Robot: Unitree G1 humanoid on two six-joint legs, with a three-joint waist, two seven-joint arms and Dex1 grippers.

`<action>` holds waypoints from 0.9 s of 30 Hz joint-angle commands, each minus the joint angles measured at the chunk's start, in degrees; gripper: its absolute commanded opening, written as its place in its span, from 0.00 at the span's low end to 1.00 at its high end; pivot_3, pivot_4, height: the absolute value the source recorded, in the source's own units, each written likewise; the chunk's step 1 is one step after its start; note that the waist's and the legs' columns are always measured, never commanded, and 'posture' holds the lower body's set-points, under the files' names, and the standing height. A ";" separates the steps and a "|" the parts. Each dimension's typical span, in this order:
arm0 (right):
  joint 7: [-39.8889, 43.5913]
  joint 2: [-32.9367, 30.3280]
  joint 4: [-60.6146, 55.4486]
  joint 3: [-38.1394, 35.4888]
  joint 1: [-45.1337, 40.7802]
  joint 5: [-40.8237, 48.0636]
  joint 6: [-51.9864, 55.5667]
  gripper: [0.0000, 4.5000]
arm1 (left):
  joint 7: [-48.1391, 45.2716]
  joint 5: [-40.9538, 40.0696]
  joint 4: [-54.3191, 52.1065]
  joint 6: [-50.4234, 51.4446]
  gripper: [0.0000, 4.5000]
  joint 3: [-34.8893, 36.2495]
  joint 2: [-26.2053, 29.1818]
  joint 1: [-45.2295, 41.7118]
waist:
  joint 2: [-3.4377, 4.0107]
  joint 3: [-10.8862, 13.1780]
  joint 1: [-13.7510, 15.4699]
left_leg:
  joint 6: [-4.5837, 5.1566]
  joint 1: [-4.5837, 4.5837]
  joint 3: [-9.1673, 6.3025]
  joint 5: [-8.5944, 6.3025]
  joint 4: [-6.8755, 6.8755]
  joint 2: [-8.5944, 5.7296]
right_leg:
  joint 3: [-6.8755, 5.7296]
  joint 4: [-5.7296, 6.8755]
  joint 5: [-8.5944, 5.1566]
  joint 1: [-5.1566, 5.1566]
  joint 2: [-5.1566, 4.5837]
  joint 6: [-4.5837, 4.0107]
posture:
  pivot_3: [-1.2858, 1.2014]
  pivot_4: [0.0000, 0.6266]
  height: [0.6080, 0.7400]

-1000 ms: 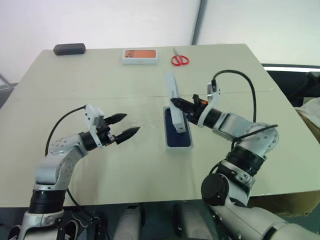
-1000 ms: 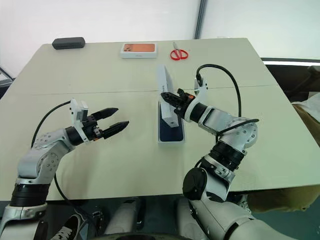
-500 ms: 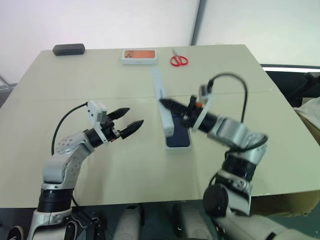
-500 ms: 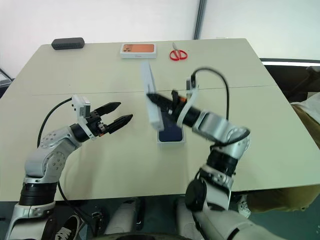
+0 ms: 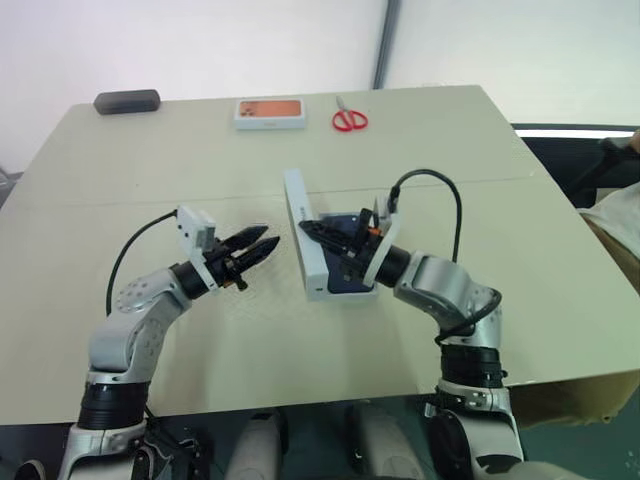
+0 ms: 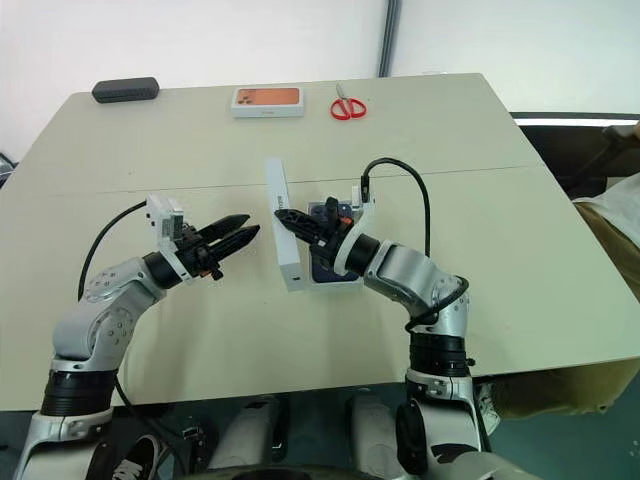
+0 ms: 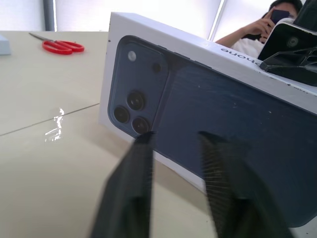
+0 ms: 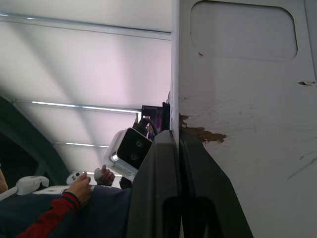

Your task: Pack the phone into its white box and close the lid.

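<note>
Head views: lid stood on edge near table centre, long axis running toward the far edge, pinched shut by right gripper from its right side. White box lay flat just right of lid w/ phone in it, under the right arm. Left gripper sat just left of lid, tips aimed at it, fingers nearly together, gripping nothing.

L wrist view: lid's dark printed face right ahead of left fingers, narrow gap between them.

R wrist view: right fingers clamped on lid wall; a person seated beyond.

Judgement: lid must tip right, over the box; right arm is nearer.
</note>
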 commanded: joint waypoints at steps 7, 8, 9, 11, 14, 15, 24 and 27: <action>10.13 -4.25 4.45 2.62 1.33 -12.19 -2.56 0.00 | 2.37 4.57 -1.15 -4.32 0.02 -5.60 -3.92 0.73 | -0.01 0.00 0.65 | 0.00 0.01 0.03 0.00 0.01 0.00 | 0.03 0.00 0.00 0.00 0.01 0.00 | 0.52 0.24 1.00; 10.36 -4.29 4.48 2.25 1.50 -12.79 -3.04 0.06 | 2.54 4.70 -0.61 -4.48 0.00 -5.96 -4.53 0.69 | 0.00 -0.01 0.82 | 0.00 0.02 0.03 0.00 0.02 0.01 | 0.03 0.00 0.00 0.00 0.03 0.00 | 0.52 0.24 1.00; 11.35 -4.95 3.64 2.06 1.57 -13.29 -2.83 0.13 | 2.56 5.17 -0.05 -4.64 0.00 -7.17 -5.42 0.78 | -0.01 -0.01 0.97 | 0.00 0.02 0.03 0.00 0.02 0.01 | 0.03 0.00 0.00 0.01 0.02 -0.01 | 0.52 0.24 1.00; 12.47 -5.53 2.60 1.59 1.69 -13.18 -2.69 0.30 | 2.61 5.91 0.66 -4.90 0.00 -8.72 -6.58 0.87 | -0.01 -0.01 1.19 | 0.00 0.03 0.04 0.00 0.03 0.00 | 0.03 -0.01 0.00 0.02 0.01 -0.01 | 0.52 0.24 1.00; 14.11 -6.93 1.05 0.94 2.33 -14.16 -3.10 0.65 | 3.24 7.17 2.38 -5.81 0.00 -10.30 -8.84 0.16 | -0.01 -0.01 1.17 | 0.00 0.00 0.05 0.00 0.05 -0.04 | 0.03 -0.05 0.01 0.04 -0.03 0.00 | 0.52 0.24 1.00; 14.68 -7.46 0.49 0.83 2.57 -14.53 -3.09 0.77 | 3.44 7.56 2.89 -6.01 0.00 -10.64 -9.46 -0.15 | -0.01 -0.01 1.17 | 0.00 0.00 0.05 0.00 0.05 -0.04 | 0.03 -0.05 0.01 0.04 -0.03 0.00 | 0.52 0.24 1.00; 36.53 -24.88 -6.04 3.03 0.71 -42.20 -12.54 1.00 | 3.66 10.25 8.76 -8.21 0.00 -14.29 -15.70 -4.42 | 0.00 -0.01 1.14 | 0.03 -0.02 0.04 -0.02 0.13 -0.27 | 0.01 -0.13 0.00 0.10 -0.03 0.02 | 0.52 0.24 1.00; 41.04 -27.81 -5.60 5.52 0.26 -51.74 -16.68 1.00 | 3.67 10.73 10.07 -8.83 0.00 -14.36 -16.17 -4.81 | 0.00 -0.01 1.04 | 0.04 0.00 0.03 -0.02 0.11 -0.28 | 0.01 -0.13 0.00 0.09 -0.01 0.02 | 0.52 0.24 1.00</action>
